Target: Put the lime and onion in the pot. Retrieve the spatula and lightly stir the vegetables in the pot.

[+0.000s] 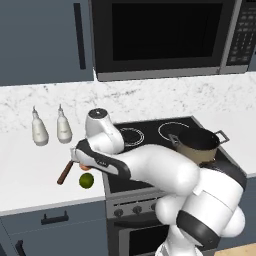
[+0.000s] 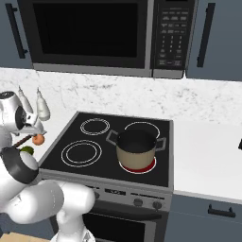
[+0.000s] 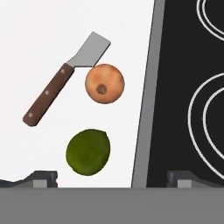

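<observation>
On the white counter left of the stove lie the dark-green lime (image 3: 88, 152), the orange-tan onion (image 3: 104, 83) and the spatula (image 3: 65, 79), brown handle and grey blade, close together but apart. My gripper (image 3: 111, 178) hovers open above them, fingertips spread wide with nothing between, the lime nearest. From the left base view the hand (image 1: 80, 156) covers part of the onion (image 1: 85, 168), with the lime (image 1: 86, 180) in front and the spatula (image 1: 65, 173) handle to its left. The tan pot (image 1: 197, 143) stands on the stove's front right burner, nothing visible inside it.
Two white bottles (image 1: 39, 128) (image 1: 63, 125) stand on the counter behind the vegetables. The black stovetop (image 2: 90, 142) edge runs just right of the onion and lime. A microwave (image 1: 165, 35) hangs above the stove. More counter lies right of the stove (image 2: 208, 146).
</observation>
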Robot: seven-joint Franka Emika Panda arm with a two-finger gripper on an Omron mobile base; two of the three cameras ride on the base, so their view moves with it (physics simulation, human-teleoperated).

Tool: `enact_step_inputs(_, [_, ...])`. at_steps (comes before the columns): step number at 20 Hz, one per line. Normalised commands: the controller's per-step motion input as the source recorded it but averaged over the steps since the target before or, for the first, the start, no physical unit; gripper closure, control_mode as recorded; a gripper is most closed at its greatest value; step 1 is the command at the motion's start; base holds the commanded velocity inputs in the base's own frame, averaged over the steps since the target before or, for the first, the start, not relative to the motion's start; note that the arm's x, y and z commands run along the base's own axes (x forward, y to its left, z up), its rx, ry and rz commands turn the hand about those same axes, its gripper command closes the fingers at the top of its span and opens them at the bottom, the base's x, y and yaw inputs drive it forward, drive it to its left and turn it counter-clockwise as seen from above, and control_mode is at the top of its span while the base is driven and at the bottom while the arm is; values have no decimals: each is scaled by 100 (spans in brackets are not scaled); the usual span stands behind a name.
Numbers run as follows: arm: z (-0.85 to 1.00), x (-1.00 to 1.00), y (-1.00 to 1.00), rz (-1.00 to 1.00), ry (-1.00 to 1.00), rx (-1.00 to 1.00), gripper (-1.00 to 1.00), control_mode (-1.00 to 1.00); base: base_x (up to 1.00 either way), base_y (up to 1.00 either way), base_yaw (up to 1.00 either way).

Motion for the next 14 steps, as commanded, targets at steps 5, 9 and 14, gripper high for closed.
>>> enact_step_inputs(5, [-40,38,17,0,0,-3,-100,-100,0,0,0])
enact_step_inputs(9, [-33,37,8,0,0,-6,-100,-100,0,0,0])
enact_step_inputs(14, [-27,32,5,0,0,-8,-100,-100,0,0,0])
